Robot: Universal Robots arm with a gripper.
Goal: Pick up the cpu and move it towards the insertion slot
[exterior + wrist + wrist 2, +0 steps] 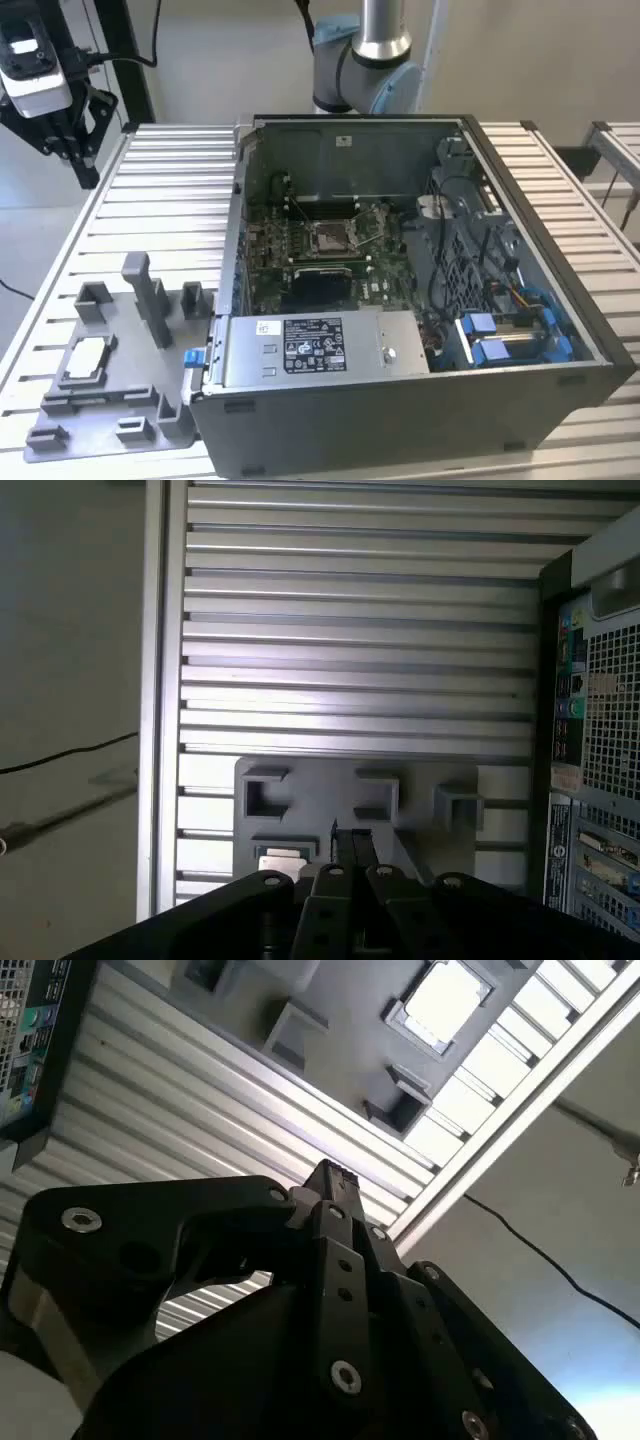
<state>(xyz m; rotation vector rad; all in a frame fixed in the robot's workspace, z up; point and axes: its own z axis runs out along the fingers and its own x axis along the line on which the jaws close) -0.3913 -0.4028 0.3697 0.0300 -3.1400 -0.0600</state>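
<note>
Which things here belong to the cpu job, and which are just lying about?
Job: cpu; insertion slot; tool, holding nothing.
Lying about: grey tray under the cpu; computer case; labelled silver box; slatted table.

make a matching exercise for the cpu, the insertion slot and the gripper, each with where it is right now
Things:
1. cpu
2. insertion slot
3. gripper

Places:
a. on the green board inside the computer case
b. in the air above the table, touching nothing
c. lying in the grey tray

Pairs: 1-c, 2-a, 3-b
</note>
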